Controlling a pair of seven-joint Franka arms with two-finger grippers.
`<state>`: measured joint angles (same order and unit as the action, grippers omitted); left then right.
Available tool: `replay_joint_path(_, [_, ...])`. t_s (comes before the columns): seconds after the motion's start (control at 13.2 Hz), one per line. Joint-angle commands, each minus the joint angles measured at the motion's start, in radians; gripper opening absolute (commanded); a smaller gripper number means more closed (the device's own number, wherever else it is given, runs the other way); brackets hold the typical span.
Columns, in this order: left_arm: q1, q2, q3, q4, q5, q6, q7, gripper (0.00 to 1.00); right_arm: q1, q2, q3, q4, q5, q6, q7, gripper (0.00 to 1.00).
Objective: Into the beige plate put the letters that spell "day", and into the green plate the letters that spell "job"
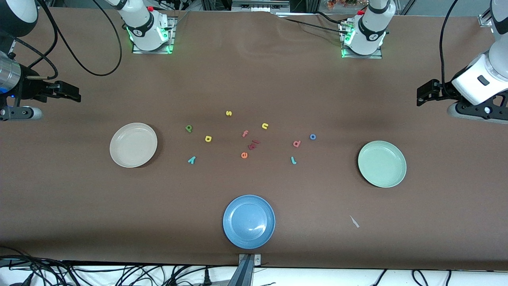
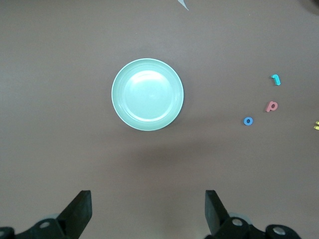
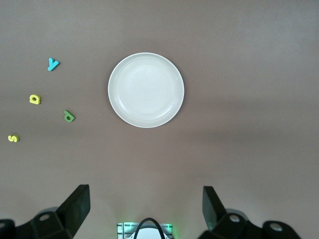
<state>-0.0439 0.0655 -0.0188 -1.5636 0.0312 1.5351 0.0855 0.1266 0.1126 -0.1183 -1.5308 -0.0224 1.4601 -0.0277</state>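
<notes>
The beige plate [image 1: 133, 144] [image 3: 146, 90] lies toward the right arm's end with nothing in it. Beside it lie the green d [image 1: 189, 128] [image 3: 69, 116], yellow a [image 1: 208, 138] [image 3: 34, 99] and teal y [image 1: 191, 160] [image 3: 52, 63]. The green plate [image 1: 382, 163] [image 2: 147, 94] lies bare toward the left arm's end, with the blue o [image 1: 312, 136] [image 2: 247, 121], salmon b [image 1: 296, 143] [image 2: 272, 105] and teal j [image 1: 293, 160] [image 2: 275, 79] close by. My right gripper [image 1: 67, 92] [image 3: 146, 206] hangs open high over the table's right-arm end. My left gripper [image 1: 426, 93] [image 2: 148, 209] hangs open high over the left-arm end. Both hold nothing.
A blue plate [image 1: 249, 221] sits nearest the front camera, mid-table. Other letters lie in the middle: yellow s [image 1: 228, 113], yellow n [image 1: 265, 126], pink f [image 1: 245, 133], orange e [image 1: 244, 155] and dark red pieces [image 1: 254, 143]. A small pale scrap [image 1: 354, 221] lies nearer the camera than the green plate.
</notes>
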Motion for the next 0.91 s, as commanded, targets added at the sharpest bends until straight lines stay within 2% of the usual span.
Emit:
replay_joint_path(0.0, [-0.005, 0.002, 0.002, 0.022, -0.004, -0.001, -0.006, 1.00, -0.005, 0.007, 0.003, 0.020, -0.011, -0.021, -0.009, 1.00])
replay_joint_path(0.15, [0.002, -0.001, 0.003, 0.020, -0.040, -0.009, -0.007, 1.00, -0.005, 0.007, 0.003, 0.020, -0.010, -0.021, -0.009, 1.00])
replay_joint_path(0.61, [-0.004, -0.006, 0.000, 0.023, -0.030, -0.024, 0.002, 1.00, 0.011, 0.007, 0.012, 0.008, -0.001, -0.020, -0.009, 1.00])
replay_joint_path(0.83, [-0.005, -0.006, -0.001, 0.024, -0.030, -0.024, 0.002, 1.00, 0.073, 0.025, 0.012, -0.003, 0.004, -0.003, -0.008, 1.00])
